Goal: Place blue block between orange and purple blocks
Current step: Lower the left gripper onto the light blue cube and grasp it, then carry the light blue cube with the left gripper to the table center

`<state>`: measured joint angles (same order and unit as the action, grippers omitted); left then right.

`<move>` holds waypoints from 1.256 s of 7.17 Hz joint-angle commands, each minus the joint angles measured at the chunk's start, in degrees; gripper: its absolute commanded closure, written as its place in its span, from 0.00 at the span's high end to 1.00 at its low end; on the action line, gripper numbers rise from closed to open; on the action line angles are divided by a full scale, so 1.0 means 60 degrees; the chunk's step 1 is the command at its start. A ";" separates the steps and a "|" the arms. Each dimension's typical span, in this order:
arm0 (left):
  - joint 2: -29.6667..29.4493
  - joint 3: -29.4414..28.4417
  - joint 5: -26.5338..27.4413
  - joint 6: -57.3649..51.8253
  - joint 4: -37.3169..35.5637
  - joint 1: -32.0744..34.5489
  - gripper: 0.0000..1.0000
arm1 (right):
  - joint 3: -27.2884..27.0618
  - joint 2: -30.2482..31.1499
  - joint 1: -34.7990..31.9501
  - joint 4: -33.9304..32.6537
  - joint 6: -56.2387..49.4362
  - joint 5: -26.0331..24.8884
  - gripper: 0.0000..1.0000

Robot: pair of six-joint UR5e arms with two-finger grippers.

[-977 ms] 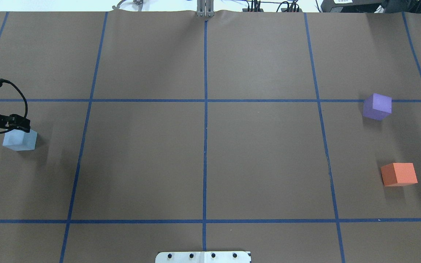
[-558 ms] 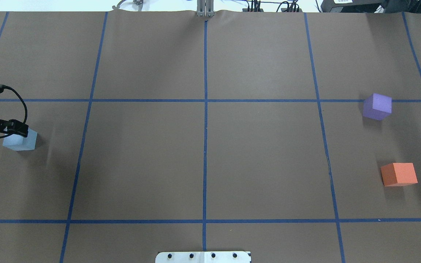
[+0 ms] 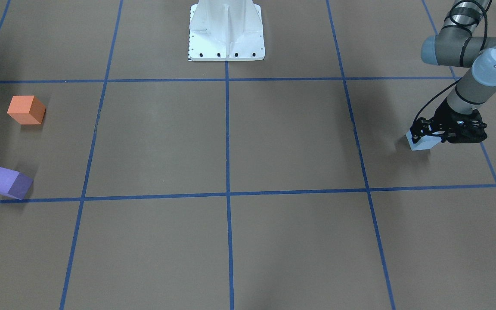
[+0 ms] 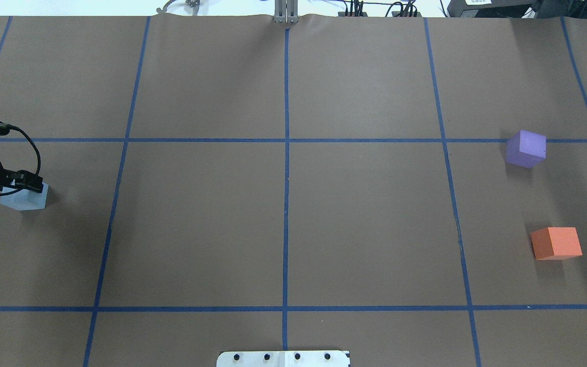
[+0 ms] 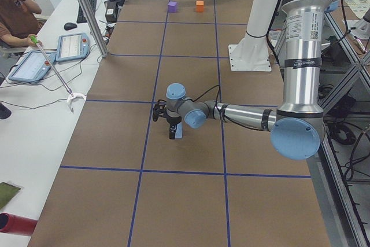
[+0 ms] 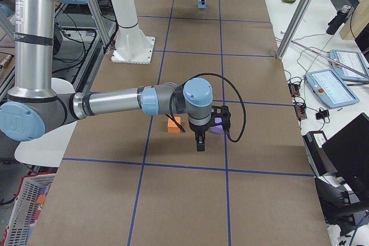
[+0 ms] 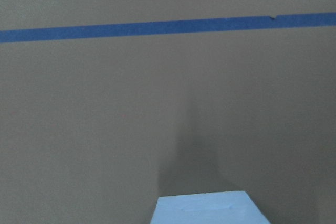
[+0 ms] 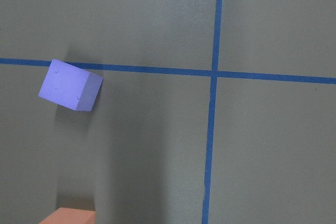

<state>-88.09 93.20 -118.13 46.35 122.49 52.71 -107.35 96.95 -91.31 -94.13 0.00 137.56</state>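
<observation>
The pale blue block [image 4: 21, 200] sits at the table's far left; it also shows in the front view [image 3: 420, 144] and at the bottom of the left wrist view [image 7: 210, 209]. My left gripper [image 4: 29, 182] is down on it, still open over the block, which is turned askew. The purple block [image 4: 526, 149] and the orange block [image 4: 557, 243] stand apart at the far right. My right gripper [image 6: 199, 145] hangs just in front of these two in the exterior right view only; I cannot tell whether it is open or shut.
Blue tape lines [image 4: 286, 204] divide the brown table into squares. The white robot base [image 3: 226, 30] stands at the near middle edge. An operator [image 5: 14, 10] and tablets [image 5: 72, 46] are at a side desk.
My left gripper has come down onto the blue block. The block has turned and shifted slightly left. The purple and orange blocks have not moved.
</observation>
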 commanded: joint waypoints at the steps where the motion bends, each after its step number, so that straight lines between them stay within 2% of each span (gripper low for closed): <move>1: 0.0091 0.0023 -0.0071 0.0024 -0.0010 -0.0011 0.16 | -0.0009 0.0000 -0.0001 -0.0015 0.0000 0.0013 1.00; 2: 0.0121 0.0197 -0.0550 0.0038 -0.0097 -0.0011 0.00 | -0.0009 0.0000 -0.0001 -0.0015 0.0000 0.0187 1.00; 3: 0.0121 0.1243 -0.1121 0.0038 -0.1113 0.0061 0.00 | 0.0020 0.0000 -0.0001 -0.0015 -0.0015 0.0218 1.00; 4: -0.0039 0.2965 -0.1228 0.0024 -0.3342 0.0091 0.00 | 0.0049 0.0000 -0.0001 -0.0029 -0.0015 0.0203 1.00; 5: -0.1041 0.4171 -0.1214 0.0038 -0.5685 0.0120 0.00 | 0.0035 0.0000 -0.0001 -0.0044 -0.0015 0.0218 1.00; 6: -0.2617 0.4328 -0.1171 0.0140 -0.7275 0.0077 0.00 | -0.0009 0.0043 -0.0001 -0.0015 0.0000 0.0247 1.00; 7: -0.3967 0.4113 -0.1170 0.1156 -0.7871 -0.0184 0.00 | -0.0125 0.0131 -0.0015 0.0000 0.0000 0.0378 1.00; 8: -0.5460 0.3313 -0.0938 0.2616 -0.7906 -0.1217 0.00 | -0.0141 0.0146 -0.0001 0.0000 -0.0015 0.0292 1.00; 9: -0.7041 0.1884 -0.0037 0.3718 -0.7862 -0.2068 0.00 | -0.0315 0.0117 -0.0015 0.0000 0.0217 0.0320 1.00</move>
<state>-119.48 112.25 -122.74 60.50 76.02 46.10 -108.35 97.68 -91.36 -94.15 0.31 139.42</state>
